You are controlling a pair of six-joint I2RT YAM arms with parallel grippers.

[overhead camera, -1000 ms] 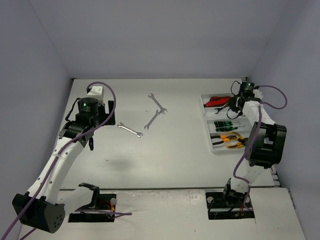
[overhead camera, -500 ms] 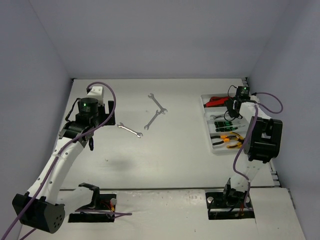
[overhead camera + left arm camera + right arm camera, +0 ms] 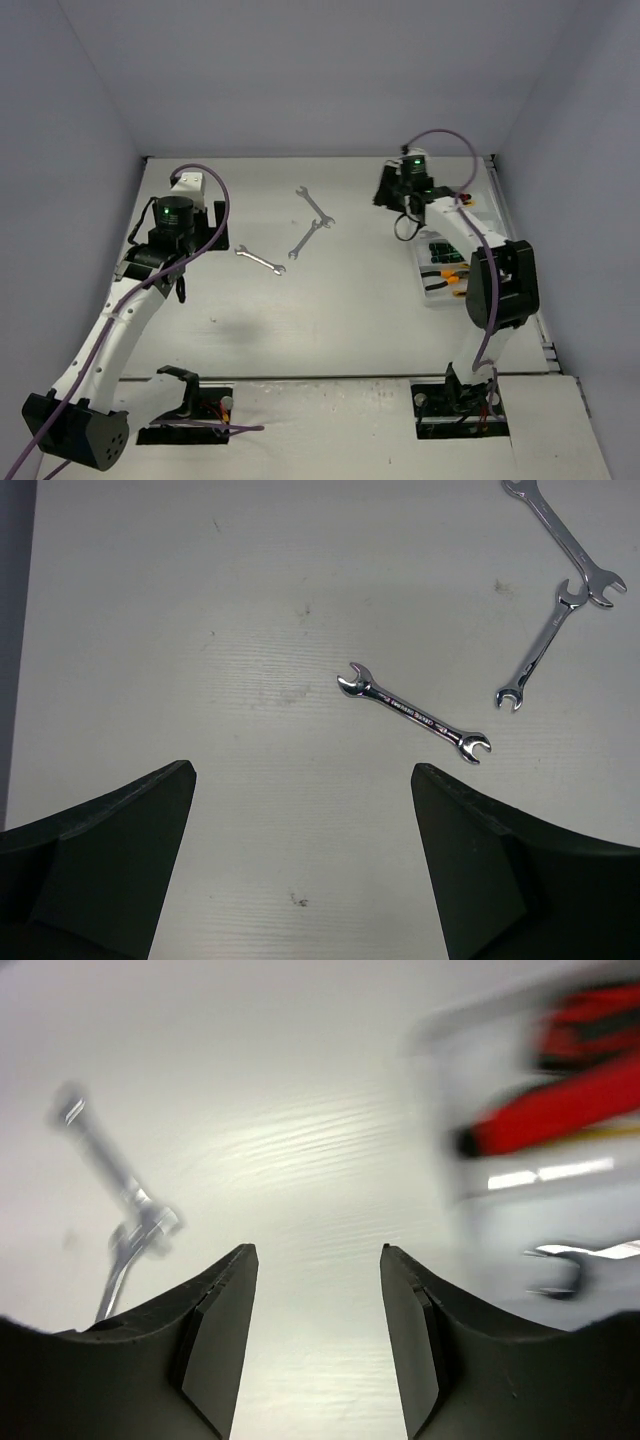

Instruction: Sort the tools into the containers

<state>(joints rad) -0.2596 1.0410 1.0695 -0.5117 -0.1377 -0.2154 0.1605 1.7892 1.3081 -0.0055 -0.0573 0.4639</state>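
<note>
Three silver wrenches lie on the table: one (image 3: pixel 260 261) in the middle-left, and two (image 3: pixel 309 238) (image 3: pixel 316 207) touching end to end farther back. The left wrist view shows all three (image 3: pixel 413 713) (image 3: pixel 540 648) (image 3: pixel 565 540). My left gripper (image 3: pixel 182 288) (image 3: pixel 300 880) is open and empty, left of the nearest wrench. My right gripper (image 3: pixel 386 190) (image 3: pixel 318 1252) is open and empty over bare table between the wrenches and the white tray (image 3: pixel 430 299). The blurred right wrist view shows the wrench pair (image 3: pixel 120 1210), red cutters (image 3: pixel 570 1110) and a wrench (image 3: pixel 560 1260) in the tray.
The right arm crosses over the tray's far half and hides it. Green screwdrivers (image 3: pixel 441 250) and orange pliers (image 3: pixel 457 281) show in its near compartments. Grey walls close in the table on the left, back and right.
</note>
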